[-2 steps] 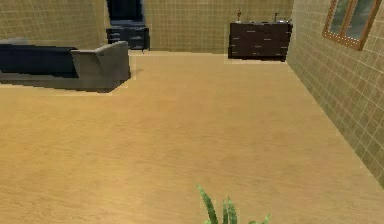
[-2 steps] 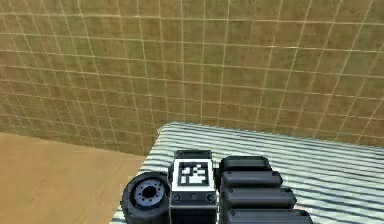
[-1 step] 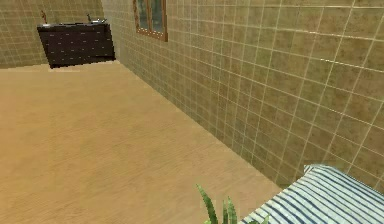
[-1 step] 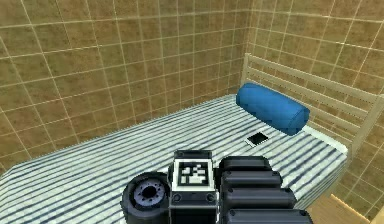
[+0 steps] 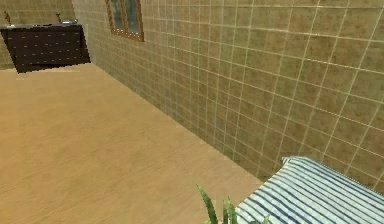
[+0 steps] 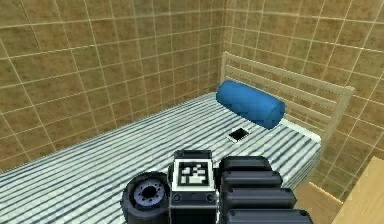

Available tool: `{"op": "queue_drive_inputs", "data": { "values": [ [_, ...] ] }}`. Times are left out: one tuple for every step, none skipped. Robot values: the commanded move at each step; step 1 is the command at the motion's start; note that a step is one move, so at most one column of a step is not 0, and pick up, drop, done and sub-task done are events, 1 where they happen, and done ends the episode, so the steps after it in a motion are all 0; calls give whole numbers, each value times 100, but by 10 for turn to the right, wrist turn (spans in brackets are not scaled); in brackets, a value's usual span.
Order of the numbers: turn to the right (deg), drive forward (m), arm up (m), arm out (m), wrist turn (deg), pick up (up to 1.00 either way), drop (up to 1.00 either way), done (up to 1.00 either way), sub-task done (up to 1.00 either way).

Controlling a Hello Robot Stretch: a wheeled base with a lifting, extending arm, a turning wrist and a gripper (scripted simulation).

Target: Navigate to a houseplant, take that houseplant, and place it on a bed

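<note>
Green pointed leaves of a houseplant (image 5: 216, 207) rise from the forward view's bottom edge, just left of a bed corner (image 5: 320, 195) with a striped cover. In the arm side view the same striped bed (image 6: 120, 150) stretches across the middle, with a wooden headboard (image 6: 300, 85) at its right end. The arm's dark blocks (image 6: 250, 190) sit at the bottom edge, with a white marked square (image 6: 192, 172) on them. Left of that square is the gripper's (image 6: 150, 198) round dark body. Its far end cannot be made out, so I cannot tell whether it holds anything.
A blue bolster pillow (image 6: 250, 103) lies by the headboard, with a small dark flat thing (image 6: 238, 134) in front of it. Tiled walls (image 5: 250, 70) close in behind the bed. A dark cabinet (image 5: 45, 45) and a window (image 5: 126, 17) stand far off across open wooden floor (image 5: 90, 140).
</note>
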Motion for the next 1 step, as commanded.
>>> {"op": "queue_drive_inputs", "data": {
  "values": [
    [0, 0, 0, 48, 0, 0, 0, 0, 0]
  ]
}}
